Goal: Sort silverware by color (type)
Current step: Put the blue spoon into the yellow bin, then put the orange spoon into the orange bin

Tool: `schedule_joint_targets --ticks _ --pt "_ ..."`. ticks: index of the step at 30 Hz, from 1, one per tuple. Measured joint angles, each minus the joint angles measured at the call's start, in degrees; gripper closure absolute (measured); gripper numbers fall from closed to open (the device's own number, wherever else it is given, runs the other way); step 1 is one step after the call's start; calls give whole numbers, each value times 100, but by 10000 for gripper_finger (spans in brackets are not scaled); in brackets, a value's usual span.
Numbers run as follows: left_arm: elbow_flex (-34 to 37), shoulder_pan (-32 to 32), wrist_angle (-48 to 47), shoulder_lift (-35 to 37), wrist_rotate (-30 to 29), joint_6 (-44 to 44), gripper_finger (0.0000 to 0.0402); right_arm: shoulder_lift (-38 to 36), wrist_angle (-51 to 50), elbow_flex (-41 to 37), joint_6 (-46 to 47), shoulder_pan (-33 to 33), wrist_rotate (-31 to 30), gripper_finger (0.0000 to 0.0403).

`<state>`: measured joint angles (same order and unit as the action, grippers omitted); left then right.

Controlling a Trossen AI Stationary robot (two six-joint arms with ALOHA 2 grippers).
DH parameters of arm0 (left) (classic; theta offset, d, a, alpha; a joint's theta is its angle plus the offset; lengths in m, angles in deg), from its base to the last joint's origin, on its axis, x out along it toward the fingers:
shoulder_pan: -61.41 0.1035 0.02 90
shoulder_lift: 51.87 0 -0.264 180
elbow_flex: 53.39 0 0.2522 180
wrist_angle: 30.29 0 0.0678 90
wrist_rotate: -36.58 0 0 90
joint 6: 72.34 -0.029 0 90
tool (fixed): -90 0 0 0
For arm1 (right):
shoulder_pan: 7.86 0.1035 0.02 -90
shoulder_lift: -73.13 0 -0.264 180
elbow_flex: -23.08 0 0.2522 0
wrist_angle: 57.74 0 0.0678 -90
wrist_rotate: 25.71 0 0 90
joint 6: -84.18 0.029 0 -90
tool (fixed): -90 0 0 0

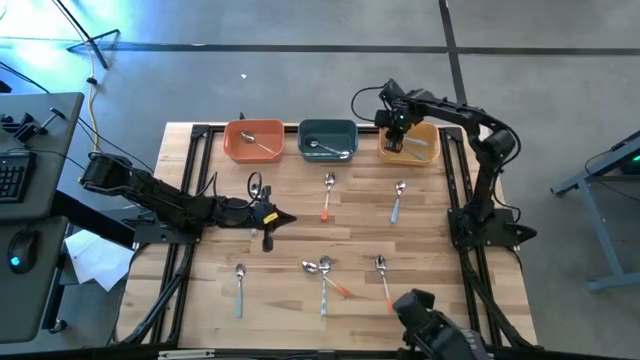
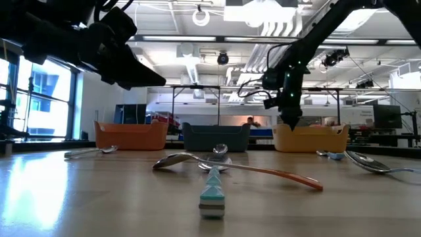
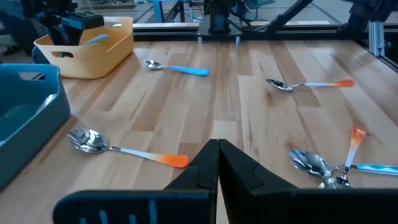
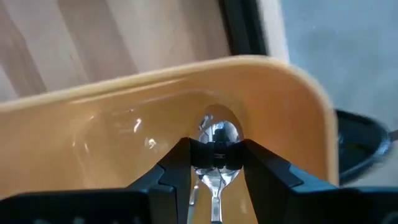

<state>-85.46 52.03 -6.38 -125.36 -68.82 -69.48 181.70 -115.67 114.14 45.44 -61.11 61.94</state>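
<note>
A lab: exposed ceiling ducts (image 2: 197, 62), concrete floor (image 1: 300, 80), equipment racks.

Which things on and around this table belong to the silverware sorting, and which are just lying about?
Job: loose spoons; orange bin, teal bin, yellow bin; spoon under right gripper.

Lying about: keyboard, mouse, papers.

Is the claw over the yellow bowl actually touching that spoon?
Not gripping it. The right wrist view shows the right gripper part open, with its fingers on either side of the spoon, which lies in the yellow bowl.
</note>
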Motion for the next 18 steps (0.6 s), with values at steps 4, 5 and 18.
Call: schedule_joint_targets --ticks 4,5,18 --pt "0 -15 -2 0 -16 6 401 -9 -45 15 289 17 -68 280" --pt "0 -15 -2 0 -22 6 401 -22 -99 15 356 27 -85 271" --pt "0 -9 -2 1 8 256 401 -359 -1373 879 1495 817 -606 220"
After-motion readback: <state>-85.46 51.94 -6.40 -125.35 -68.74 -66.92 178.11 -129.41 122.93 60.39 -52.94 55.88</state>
